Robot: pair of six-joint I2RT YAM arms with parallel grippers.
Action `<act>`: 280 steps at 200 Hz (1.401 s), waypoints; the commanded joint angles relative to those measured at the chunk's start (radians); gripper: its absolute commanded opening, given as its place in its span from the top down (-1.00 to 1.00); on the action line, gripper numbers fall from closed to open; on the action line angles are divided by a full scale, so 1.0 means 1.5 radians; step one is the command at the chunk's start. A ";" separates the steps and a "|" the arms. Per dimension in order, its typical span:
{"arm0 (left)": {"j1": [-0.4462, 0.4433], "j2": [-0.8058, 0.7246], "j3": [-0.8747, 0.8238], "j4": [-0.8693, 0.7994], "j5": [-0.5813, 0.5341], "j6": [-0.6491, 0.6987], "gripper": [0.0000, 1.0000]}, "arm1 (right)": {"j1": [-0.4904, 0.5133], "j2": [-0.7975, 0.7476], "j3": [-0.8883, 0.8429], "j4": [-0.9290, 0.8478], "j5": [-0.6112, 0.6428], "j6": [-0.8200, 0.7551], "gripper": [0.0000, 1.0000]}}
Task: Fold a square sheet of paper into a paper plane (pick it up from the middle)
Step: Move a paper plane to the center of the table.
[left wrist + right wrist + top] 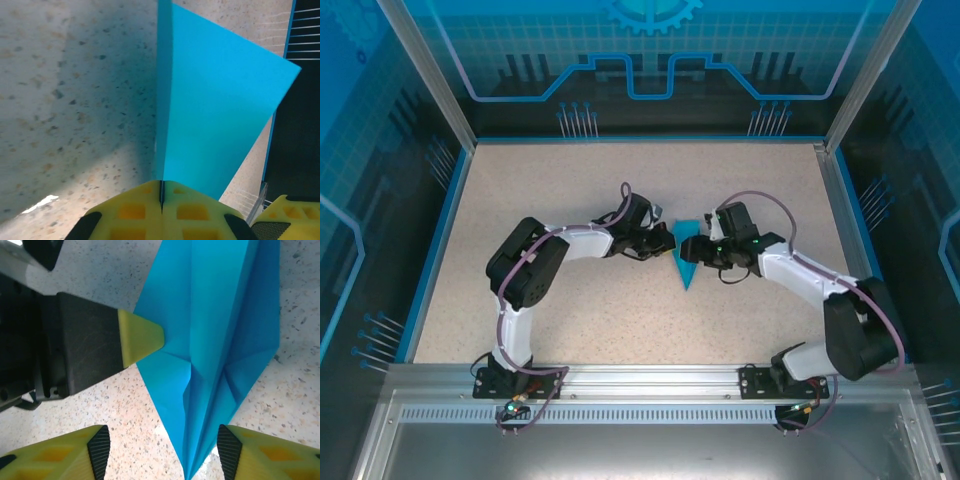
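Left hand (161, 197) pinches the paper plane (215, 110) tight, while right hand (160, 452) straddles its tip, fingers apart

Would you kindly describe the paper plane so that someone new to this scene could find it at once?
Look to the middle of the speckled beige table, where the left end effector and the right end effector nearly meet. Between them is the paper plane, a creased cyan-blue dart, the only coloured paper on that surface.
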 commanded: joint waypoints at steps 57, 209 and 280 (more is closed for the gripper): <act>0.009 0.020 -0.022 0.000 0.006 0.001 0.97 | 0.037 0.111 0.095 -0.015 0.073 -0.015 -0.16; 0.011 0.033 -0.026 -0.011 -0.005 0.004 0.97 | 0.052 0.139 0.107 -0.056 0.116 -0.006 -0.29; 0.011 0.036 -0.025 -0.010 -0.001 0.003 0.97 | 0.078 0.126 0.112 -0.097 0.140 0.025 -0.25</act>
